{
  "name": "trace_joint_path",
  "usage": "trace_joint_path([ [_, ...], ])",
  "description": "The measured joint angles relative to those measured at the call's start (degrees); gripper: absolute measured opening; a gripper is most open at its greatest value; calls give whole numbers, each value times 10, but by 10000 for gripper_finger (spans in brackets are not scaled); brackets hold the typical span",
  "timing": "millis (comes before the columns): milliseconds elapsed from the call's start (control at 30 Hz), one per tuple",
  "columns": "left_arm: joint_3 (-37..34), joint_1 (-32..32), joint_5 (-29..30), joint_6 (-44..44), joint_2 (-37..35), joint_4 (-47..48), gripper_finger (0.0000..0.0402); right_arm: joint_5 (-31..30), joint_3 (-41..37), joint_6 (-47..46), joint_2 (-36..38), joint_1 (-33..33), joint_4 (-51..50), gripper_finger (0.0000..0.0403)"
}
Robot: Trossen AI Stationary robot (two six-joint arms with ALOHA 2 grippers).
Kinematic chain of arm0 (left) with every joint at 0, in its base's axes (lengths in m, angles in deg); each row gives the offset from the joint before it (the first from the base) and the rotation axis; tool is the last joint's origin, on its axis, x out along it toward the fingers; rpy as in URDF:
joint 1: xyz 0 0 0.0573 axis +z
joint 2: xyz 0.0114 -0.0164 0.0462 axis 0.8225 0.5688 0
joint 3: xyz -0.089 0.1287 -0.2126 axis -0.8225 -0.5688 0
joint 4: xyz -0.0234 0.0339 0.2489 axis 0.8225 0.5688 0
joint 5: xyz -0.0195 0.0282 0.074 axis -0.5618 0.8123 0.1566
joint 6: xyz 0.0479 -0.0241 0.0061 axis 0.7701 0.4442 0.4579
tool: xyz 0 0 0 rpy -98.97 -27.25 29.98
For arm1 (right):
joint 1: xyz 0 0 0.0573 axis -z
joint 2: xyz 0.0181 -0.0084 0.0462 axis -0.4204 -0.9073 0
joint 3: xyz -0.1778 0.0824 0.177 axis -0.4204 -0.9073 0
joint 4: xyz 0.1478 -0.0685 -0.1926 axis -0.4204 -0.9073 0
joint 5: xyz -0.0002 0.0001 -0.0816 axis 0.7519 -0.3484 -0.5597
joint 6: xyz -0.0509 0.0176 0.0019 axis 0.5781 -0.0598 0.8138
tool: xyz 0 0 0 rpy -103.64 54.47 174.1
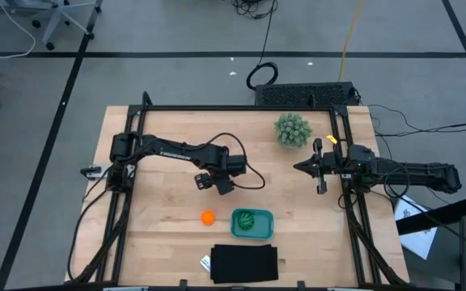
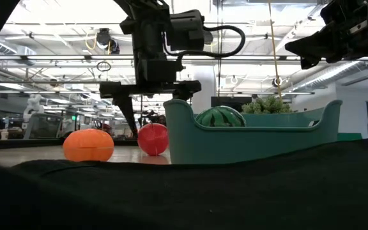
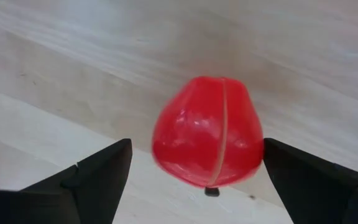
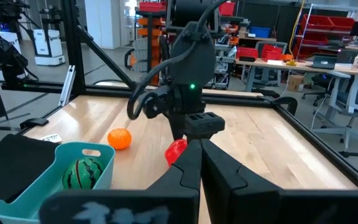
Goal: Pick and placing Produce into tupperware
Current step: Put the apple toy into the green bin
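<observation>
The red roundish produce [image 3: 207, 140] rests on the wooden table, and my left gripper [image 3: 196, 146] is open with one finger on each side of it, apart from it. In the low view the left gripper [image 2: 152, 121] stands just above the red one [image 2: 153, 139]. In the high view the gripper [image 1: 213, 183] hides it. The orange ball [image 1: 208, 217] lies on the table left of the teal tupperware [image 1: 264, 230]. The green striped produce [image 1: 249, 220] sits inside the tupperware. My right gripper [image 1: 307, 167] is shut and waits at the table's right side, raised.
A flat black rectangle [image 1: 245, 263] lies at the near edge, just in front of the tupperware. A fuzzy pale-green plant [image 1: 292, 129] stands toward the far right. A black frame [image 1: 241, 107] runs around the table.
</observation>
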Motion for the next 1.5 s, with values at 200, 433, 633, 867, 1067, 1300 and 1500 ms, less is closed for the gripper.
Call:
trace_joint_path([
  [200, 0, 0, -13, 8, 0, -11, 365, 0, 0, 0, -13, 0, 1, 0],
  [433, 0, 0, -17, 7, 0, -11, 365, 0, 0, 4, -23, 0, 10, 0],
  [633, 0, 0, -32, -8, 0, -11, 365, 0, 0, 4, -27, 0, 14, 0],
  [867, -14, 0, -42, -20, 0, -22, 365, 0, 0, 4, -27, 0, 14, 0],
  [1067, -36, 0, -42, -19, 0, -51, 365, 0, 0, 4, -27, 0, 14, 0],
  [1300, -42, 0, -38, -20, -1, -61, 351, 0, 0, 4, -27, 0, 16, 0],
  [1500, -42, 0, -35, -19, -1, -61, 277, 0, 0, 6, -27, 0, 18, 0],
])
